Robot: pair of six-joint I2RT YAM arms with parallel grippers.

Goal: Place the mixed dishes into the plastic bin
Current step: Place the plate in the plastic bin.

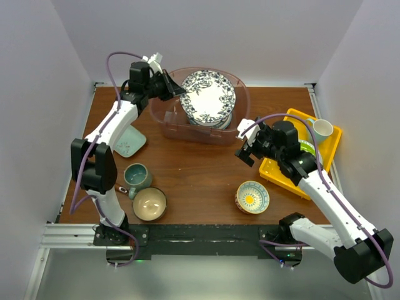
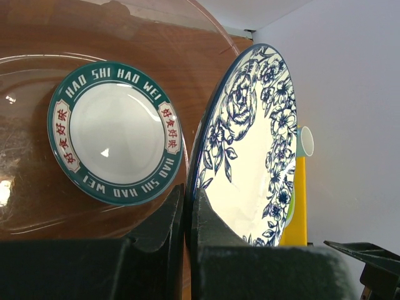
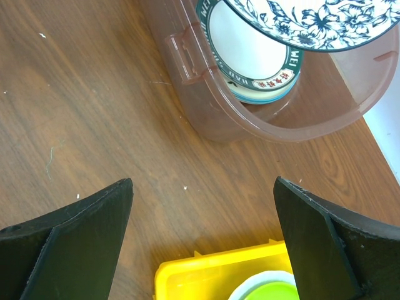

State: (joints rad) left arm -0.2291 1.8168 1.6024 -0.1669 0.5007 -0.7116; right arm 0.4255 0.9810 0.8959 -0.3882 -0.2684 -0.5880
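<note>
Tightly, left fingers [image 2: 156,234] pinch glossy plate [image 2: 250,156] (blue-floral, round).

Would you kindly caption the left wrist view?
Left fingers pinch the blue-patterned plate over the plastic bin.

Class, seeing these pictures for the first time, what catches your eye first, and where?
The blue-patterned plate, pinched at its rim by the left gripper over the plastic bin at the back. Under it, a green-rimmed plate lies in the bin. The right gripper hangs open near the yellow tray.
</note>
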